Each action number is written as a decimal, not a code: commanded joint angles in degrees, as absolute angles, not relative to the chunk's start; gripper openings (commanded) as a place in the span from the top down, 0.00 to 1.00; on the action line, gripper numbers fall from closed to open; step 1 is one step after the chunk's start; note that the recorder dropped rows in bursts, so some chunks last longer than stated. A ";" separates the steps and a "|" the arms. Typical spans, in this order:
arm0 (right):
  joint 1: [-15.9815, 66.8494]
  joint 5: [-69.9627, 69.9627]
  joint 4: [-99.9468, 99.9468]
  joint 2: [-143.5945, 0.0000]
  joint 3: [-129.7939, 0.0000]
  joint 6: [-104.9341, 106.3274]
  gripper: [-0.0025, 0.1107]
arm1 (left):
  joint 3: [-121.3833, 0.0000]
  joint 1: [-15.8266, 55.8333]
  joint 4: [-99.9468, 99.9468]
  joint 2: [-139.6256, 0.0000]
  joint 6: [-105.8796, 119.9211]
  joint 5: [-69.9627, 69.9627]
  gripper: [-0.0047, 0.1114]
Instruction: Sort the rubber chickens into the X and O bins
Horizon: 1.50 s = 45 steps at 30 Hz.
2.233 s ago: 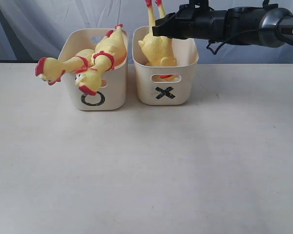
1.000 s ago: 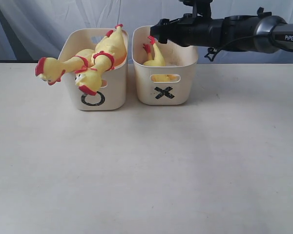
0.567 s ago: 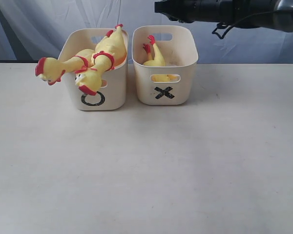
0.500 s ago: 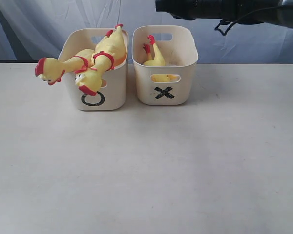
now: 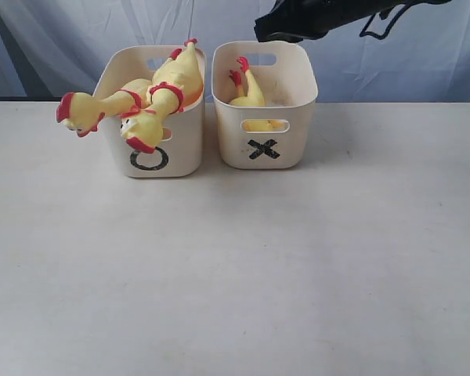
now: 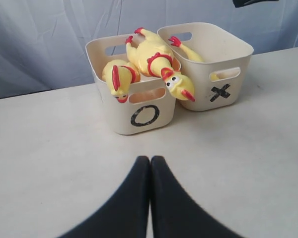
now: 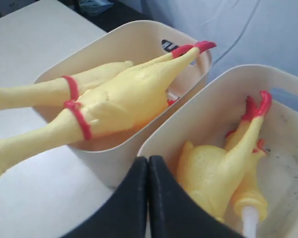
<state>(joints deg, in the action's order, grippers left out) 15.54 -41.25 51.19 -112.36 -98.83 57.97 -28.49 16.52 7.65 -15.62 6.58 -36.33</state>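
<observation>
Two cream bins stand side by side at the table's back: the O bin (image 5: 184, 145) on the left, the X bin (image 5: 294, 137) on the right. Two long rubber chickens (image 5: 168, 90) lie in the O bin, their heads (image 5: 77, 110) hanging over its rim. A rubber chicken rests in the X bin, red feet up; the right wrist view shows it (image 7: 208, 171) close below. My right gripper (image 5: 260, 33) hovers shut and empty above the X bin's back rim. My left gripper (image 6: 150, 161) is shut and empty over the table before the O bin (image 6: 119, 116).
The pale table top (image 5: 235, 266) stretches wide in front of the bins. A blue-grey cloth backdrop (image 5: 47, 39) hangs right behind them. The X bin (image 6: 238, 54) touches or nearly touches the O bin.
My right gripper let the chicken drop into the X bin, then shut, rose and pulled back up. The bins and long chickens stayed still.
</observation>
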 commanded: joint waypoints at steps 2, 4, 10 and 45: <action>15.34 -48.81 46.19 -110.53 -99.10 51.56 0.99 | -27.21 16.24 6.67 -15.29 6.49 -34.67 0.96; 15.34 -49.43 40.41 -109.28 -99.10 46.53 0.99 | -27.21 16.24 6.31 -15.29 6.49 -34.73 0.96; 15.34 -44.15 35.82 -100.07 -88.80 44.24 0.99 | -27.21 16.24 5.86 -15.29 6.61 -34.62 0.96; 15.45 -25.10 66.03 -23.42 -26.38 62.13 0.99 | -27.21 16.24 5.33 -15.29 6.66 -34.43 0.96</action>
